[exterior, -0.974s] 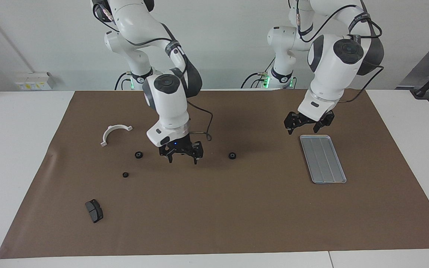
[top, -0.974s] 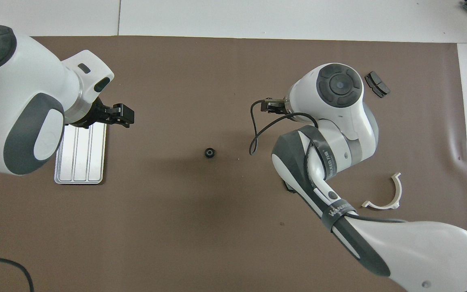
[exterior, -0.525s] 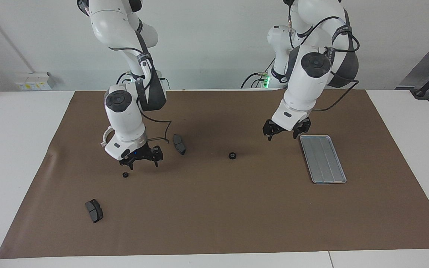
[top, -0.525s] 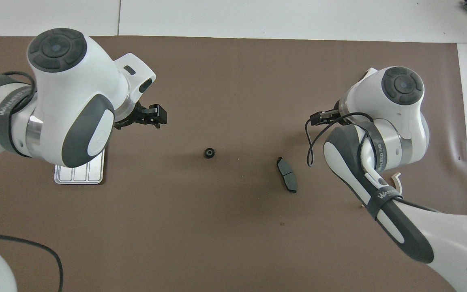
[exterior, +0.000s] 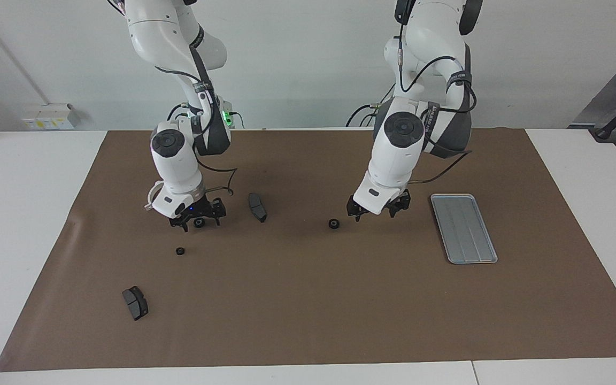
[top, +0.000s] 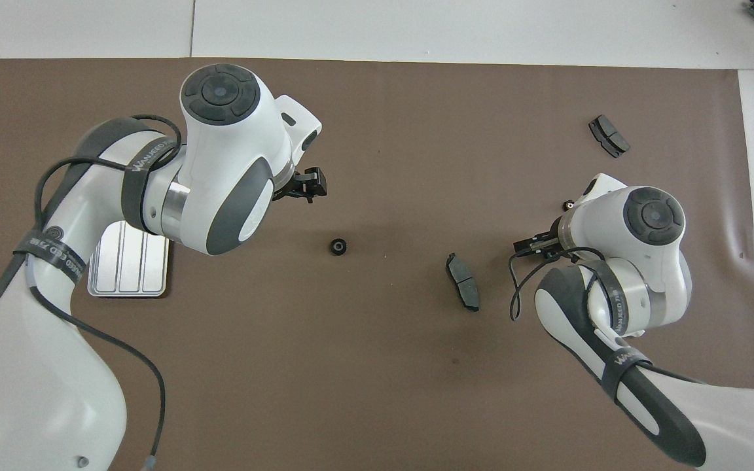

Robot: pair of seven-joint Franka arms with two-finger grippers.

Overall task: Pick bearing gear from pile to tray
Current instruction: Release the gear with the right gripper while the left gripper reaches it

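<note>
A gear lies between the open, empty fingers of the right gripper, which has swung over from mid-mat and dropped around it: a grasp looks imminent. A second gear sits nearer the tray; the left gripper, open and empty, has moved off the tray toward it.
</note>
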